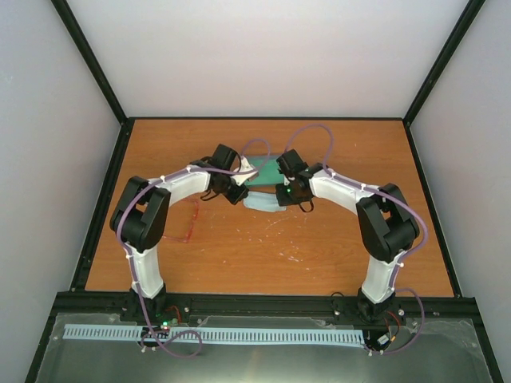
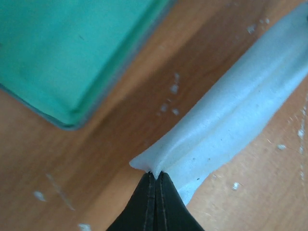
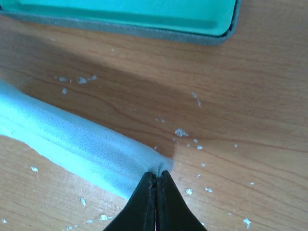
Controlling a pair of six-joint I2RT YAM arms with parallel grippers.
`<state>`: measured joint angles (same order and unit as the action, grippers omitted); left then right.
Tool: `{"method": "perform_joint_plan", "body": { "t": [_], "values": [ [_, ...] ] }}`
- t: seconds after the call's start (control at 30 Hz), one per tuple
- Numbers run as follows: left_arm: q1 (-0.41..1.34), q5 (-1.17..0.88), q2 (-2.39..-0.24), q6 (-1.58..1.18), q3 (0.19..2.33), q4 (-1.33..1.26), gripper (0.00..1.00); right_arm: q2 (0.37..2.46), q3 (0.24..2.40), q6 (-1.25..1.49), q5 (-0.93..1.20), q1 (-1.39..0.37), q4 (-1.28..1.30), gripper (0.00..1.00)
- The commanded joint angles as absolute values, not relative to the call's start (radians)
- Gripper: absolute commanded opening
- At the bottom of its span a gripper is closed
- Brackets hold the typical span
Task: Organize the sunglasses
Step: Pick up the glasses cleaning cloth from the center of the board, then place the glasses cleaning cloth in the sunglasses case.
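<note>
Left gripper [image 2: 155,179]: fingers were pressed together on one end of the cloth [image 2: 240,110], pinching a small tuft of it at the tips.
Right gripper [image 3: 156,177]: fingers were likewise closed tight, pinching the opposite end of the same cloth.
Cloth: light blue, gathered into a long, narrow folded band running between the two grippers. It lay low over the table [image 1: 319,247]; contact along its whole length could not be determined.
Case [image 1: 263,171]: open, green lining facing up, with a grey-blue rim. It sat on the far side of the cloth, close to it, with a strip of bare wood between them in both wrist views.
Sunglasses [image 1: 188,227]: thin red-pink frame, lying on the table left of centre, just beside the left arm. They were nearer than the cloth and well apart from both cloth and case. Whether the arms were folded could not be made out.
Table: orange-brown wood, with small white flecks scattered around the cloth.
Arms: both reached inward, wrists close together above the cloth.
</note>
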<state>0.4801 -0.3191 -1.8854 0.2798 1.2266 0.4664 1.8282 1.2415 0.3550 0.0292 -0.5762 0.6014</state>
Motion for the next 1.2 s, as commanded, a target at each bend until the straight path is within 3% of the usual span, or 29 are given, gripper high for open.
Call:
{"method": "perform_joint_plan", "body": {
  "t": [0.0,1.17],
  "values": [
    [0.445,-0.314,-1.924,0.310,1.314,0.469,0.01,1.849,1.288,0.343,-0.028,-0.566,0.601,0.03],
    [0.379,-0.336,-2.165,0.379,1.641,0.562,0.00,2.068,1.582,0.254,-0.043,-0.458,0.607,0.03]
  ]
}}
